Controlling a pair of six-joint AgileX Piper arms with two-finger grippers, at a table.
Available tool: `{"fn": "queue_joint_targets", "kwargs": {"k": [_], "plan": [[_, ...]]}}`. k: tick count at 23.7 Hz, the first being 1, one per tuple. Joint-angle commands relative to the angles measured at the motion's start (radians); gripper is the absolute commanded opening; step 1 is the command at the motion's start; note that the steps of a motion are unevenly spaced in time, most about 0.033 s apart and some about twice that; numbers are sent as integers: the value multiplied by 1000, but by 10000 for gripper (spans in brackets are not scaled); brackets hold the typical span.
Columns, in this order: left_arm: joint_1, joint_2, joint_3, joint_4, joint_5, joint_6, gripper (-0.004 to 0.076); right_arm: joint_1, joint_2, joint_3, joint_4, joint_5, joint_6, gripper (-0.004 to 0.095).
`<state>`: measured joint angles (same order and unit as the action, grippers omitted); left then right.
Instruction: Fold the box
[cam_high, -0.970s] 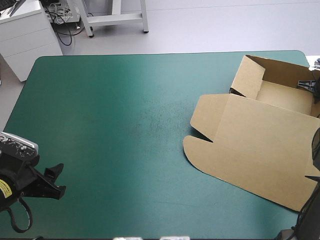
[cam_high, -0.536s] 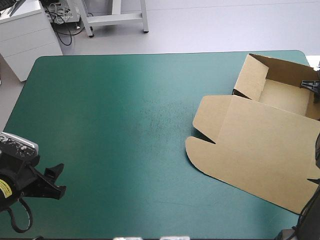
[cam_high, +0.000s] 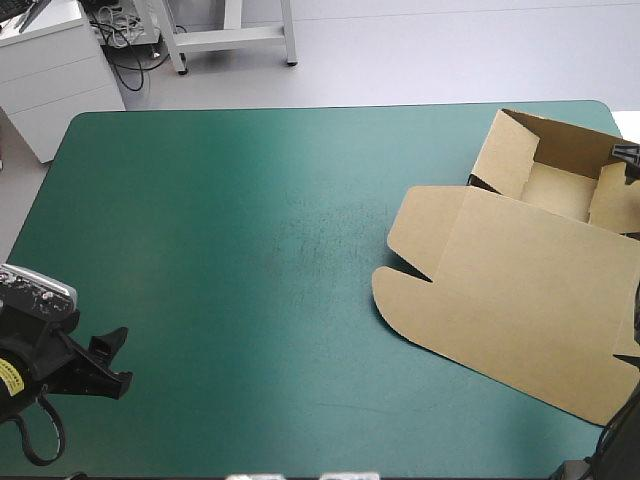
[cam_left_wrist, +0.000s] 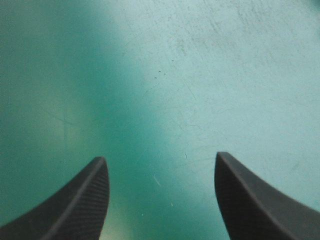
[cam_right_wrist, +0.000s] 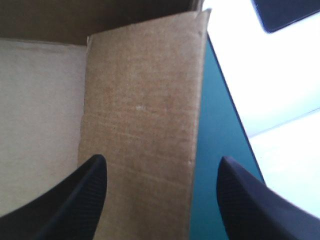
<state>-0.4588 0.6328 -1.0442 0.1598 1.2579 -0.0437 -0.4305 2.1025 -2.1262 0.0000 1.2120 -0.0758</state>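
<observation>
**Desk:** Where is the box seen?

**Caption:** The brown box (cam_high: 520, 290) is pictured at the three o'clock side of the teal-green table (cam_high: 220, 230). Its lid is laid flat toward five o'clock and its tray, walls raised, is at two o'clock. One corner is cut off at the picture's edge.

**Desk:** And the grippers?

**Caption:** The left gripper (cam_high: 110, 362) is shown at eight o'clock, well apart from the box, its fingers (cam_left_wrist: 80, 205) spread over bare table. The right gripper (cam_right_wrist: 162, 158) is almost wholly cut off from above. At the wrist it is seen released, with a side wall (cam_right_wrist: 145, 100) of the tray framed between the tips, ungrasped. Whether that wall is touched cannot be told.
</observation>
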Motion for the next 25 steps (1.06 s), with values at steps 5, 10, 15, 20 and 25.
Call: {"fn": "queue_joint_targets", "kwargs": {"k": [5,10,15,20,25], "plan": [[-6,2,-21,55,16,-3,434,36,-260,-21,288,35,-60,512],[-6,2,-21,133,-52,-7,434,234,-389,-10,370,34,-146,358],[-6,0,-19,171,-60,-61,434,389,-492,27,346,34,-179,345],[-6,-44,33,261,-131,-147,434,547,-631,143,264,15,-181,340],[-6,-115,96,274,-202,-201,434,639,-806,318,225,-37,-184,275]]}}
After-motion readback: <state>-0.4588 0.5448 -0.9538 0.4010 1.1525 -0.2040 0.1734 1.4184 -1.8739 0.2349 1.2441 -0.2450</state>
